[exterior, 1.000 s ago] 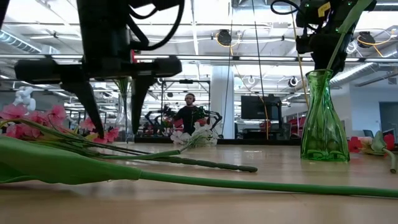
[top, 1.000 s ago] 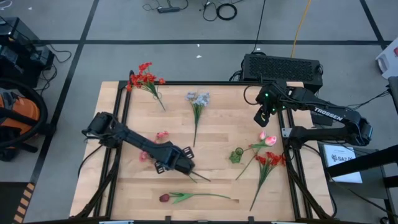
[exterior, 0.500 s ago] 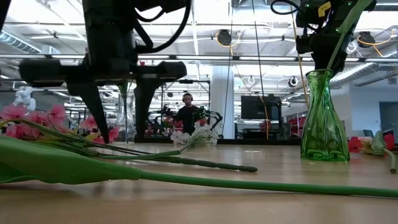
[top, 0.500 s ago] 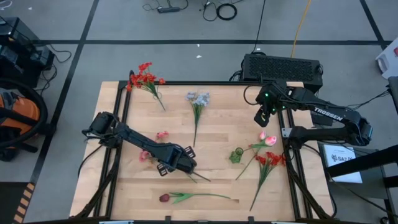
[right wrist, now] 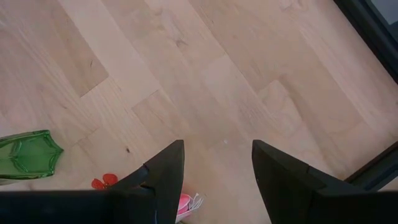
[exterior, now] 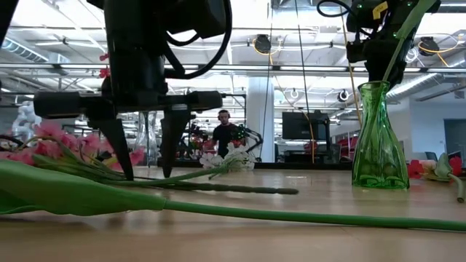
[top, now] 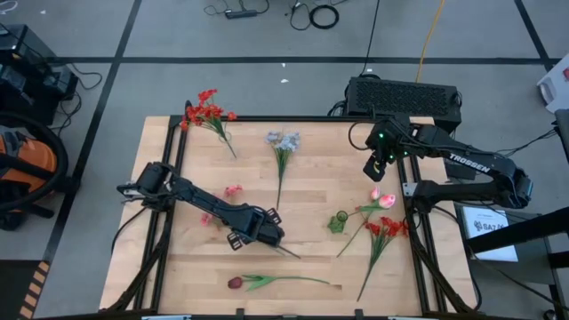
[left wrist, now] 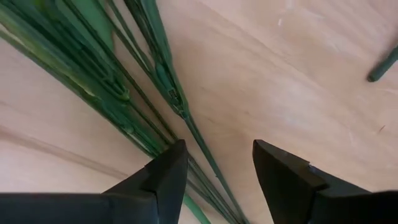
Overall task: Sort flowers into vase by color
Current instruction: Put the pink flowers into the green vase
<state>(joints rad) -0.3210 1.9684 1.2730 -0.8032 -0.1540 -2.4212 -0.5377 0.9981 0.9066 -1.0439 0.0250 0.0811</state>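
My left claw (top: pixel 269 233) hangs spread, straddling the pink flower stems (left wrist: pixel 180 118) at centre frame; they run diagonally between my fingers. Right claw (top: pixel 376 169) waits spread, upper right.

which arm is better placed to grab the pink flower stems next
Left. The left gripper is open with its fingers straddling the pink flower stems at the table; the right gripper hangs raised near the far right edge.

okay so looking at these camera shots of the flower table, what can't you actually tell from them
- Pink flowers, high view: the left arm covers most of their stems.
- Left gripper, left wrist view: fingers open astride the stems; touch unclear.
- Green vase, low view: top of frame cuts off its flower.
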